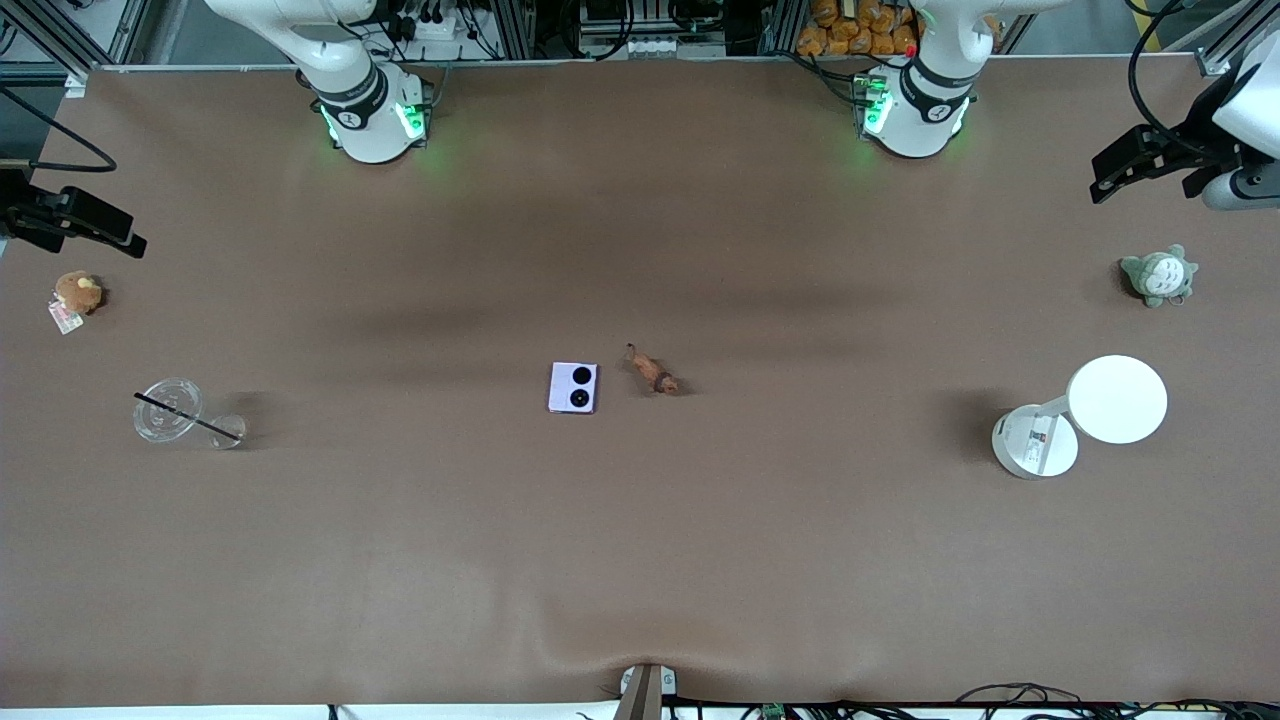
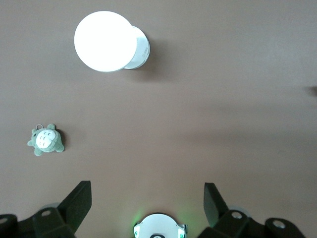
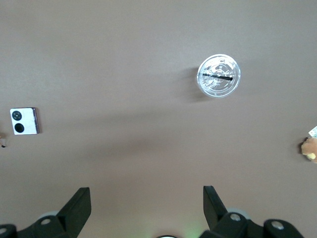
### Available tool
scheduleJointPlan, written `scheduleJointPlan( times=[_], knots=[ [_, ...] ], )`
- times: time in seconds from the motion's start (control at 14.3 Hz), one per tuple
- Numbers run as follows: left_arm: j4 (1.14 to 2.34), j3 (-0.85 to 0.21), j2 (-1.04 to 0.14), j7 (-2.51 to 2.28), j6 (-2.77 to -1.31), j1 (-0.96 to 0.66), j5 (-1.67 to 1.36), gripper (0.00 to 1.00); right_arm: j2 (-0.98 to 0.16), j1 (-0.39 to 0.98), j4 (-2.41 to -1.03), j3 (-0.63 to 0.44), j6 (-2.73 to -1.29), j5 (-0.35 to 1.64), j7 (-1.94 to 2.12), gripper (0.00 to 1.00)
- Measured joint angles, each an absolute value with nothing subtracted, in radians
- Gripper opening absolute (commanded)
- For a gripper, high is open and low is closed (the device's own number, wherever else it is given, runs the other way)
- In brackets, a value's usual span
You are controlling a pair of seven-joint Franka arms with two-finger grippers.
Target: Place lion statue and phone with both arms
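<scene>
Lying near the middle of the front view, the phone (image 1: 573, 387) rests flat on the brown table (image 1: 640, 560) with its two black lenses facing up, and the lion statue (image 1: 653, 371) lies just beside it toward the left arm's end, apart from it, its thin tail pointing to the upper part of the frame. Nothing stands close around these two. At the middle-left of the front frame a clear plastic cup (image 1: 168, 409) with a black straw (image 1: 187, 416) stands upright, and a round brown plush (image 1: 78, 293) with a tag sits above it near the frame's left edge. At the middle-right a white desk lamp (image 1: 1082, 415) stands with its round head beside its round base, and a grey-green plush (image 1: 1159, 275) sits above it. The right gripper (image 1: 75, 222) hangs at the left edge of the front frame, above the brown plush; the right wrist view shows its fingers (image 3: 75, 207) spread wide and holding nothing, with the phone (image 3: 24, 121) at that frame's left. The left gripper (image 1: 1150, 160) hangs at the upper right of the front frame, over the table above the grey-green plush; its fingers (image 2: 77, 204) in the left wrist view are likewise wide apart and empty.
</scene>
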State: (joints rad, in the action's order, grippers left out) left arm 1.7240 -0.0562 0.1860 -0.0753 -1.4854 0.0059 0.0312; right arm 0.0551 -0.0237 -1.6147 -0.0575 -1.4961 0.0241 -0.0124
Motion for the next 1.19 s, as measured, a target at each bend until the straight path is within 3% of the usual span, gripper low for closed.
scheduleJointPlan(
  times=[0.56,1.19],
  knots=[
    [1.650,-0.059,0.113,-0.074,-1.475,0.004,0.031,1.00,0.061,-0.019,-1.588,-0.053,-1.453,0.014,-0.012,1.00],
    [1.644,-0.070,0.102,-0.074,-1.470,0.004,0.031,1.00,0.058,-0.008,-1.573,-0.051,-1.454,0.014,-0.015,1.00]
  ],
)
